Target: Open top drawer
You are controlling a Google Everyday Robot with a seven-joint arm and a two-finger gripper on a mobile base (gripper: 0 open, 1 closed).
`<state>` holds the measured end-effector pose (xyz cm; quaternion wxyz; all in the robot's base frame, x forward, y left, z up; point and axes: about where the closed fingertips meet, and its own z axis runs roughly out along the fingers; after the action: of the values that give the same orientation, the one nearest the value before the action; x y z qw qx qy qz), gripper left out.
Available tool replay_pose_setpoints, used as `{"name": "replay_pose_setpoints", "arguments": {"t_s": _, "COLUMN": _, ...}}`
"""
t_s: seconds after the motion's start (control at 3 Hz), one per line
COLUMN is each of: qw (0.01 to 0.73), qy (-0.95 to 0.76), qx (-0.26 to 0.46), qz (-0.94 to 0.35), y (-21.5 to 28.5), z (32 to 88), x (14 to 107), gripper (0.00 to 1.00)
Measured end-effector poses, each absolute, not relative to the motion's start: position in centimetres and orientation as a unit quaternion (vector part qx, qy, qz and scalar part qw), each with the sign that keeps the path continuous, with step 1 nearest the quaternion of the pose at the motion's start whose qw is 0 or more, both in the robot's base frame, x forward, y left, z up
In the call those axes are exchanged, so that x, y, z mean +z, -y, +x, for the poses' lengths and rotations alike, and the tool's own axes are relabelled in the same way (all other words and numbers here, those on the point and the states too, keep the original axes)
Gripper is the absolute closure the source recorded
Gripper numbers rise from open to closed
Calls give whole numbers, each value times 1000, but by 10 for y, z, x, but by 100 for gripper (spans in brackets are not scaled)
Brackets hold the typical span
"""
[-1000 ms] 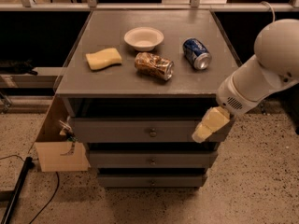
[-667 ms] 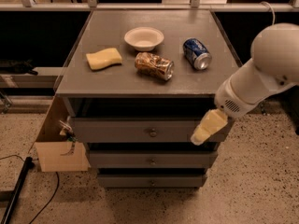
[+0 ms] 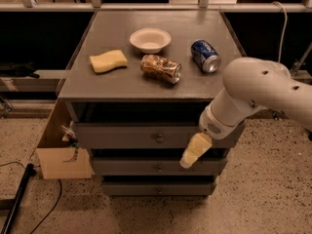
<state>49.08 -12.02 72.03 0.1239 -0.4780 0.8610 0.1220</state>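
- Grey all the way down: you're looking at a grey cabinet (image 3: 146, 89) with three drawer fronts stacked under its surface.
- Your target, the top drawer (image 3: 117, 136), sits right under the surface, with a dark gap above its long flat front. Its front looks the widest of the three.
- Its small round knob (image 3: 159, 139) is dead centre on that front, and nothing is gripping it.
- The white arm (image 3: 253, 94) comes in from the right, bent down across the cabinet's right front corner.
- The cream-coloured gripper (image 3: 193, 153) hangs tilted, tip pointing down and to the left, in front of the right part of the top drawer's front.
- It is off to the right of the knob and a little lower, with its tip reaching over the top edge of the middle drawer (image 3: 131, 167).
- You can't tell whether the gripper is open or closed, nor whether it touches the drawer front.
- The bottom drawer (image 3: 141, 188) sits lowest and looks the narrowest.
- Up on the surface: a white bowl (image 3: 150, 39) at the back, a yellow sponge (image 3: 108, 61) to the left, a crumpled brown can (image 3: 161, 68) lying in the middle and a blue can (image 3: 205, 55) on its side to the right. All four are apart from each other.
- Left of the cabinet, an open cardboard box (image 3: 61, 162) stands on the speckled floor (image 3: 263, 199), right against the cabinet's side.
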Motion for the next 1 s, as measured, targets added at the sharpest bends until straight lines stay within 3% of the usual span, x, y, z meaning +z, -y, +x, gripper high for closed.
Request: {"name": "replay_pose_setpoints", "arguments": {"t_s": 1.0, "qw": 127, "qy": -866, "qx": 96, "qz": -474, "y": 111, "z": 503, "x": 691, "gripper": 0}}
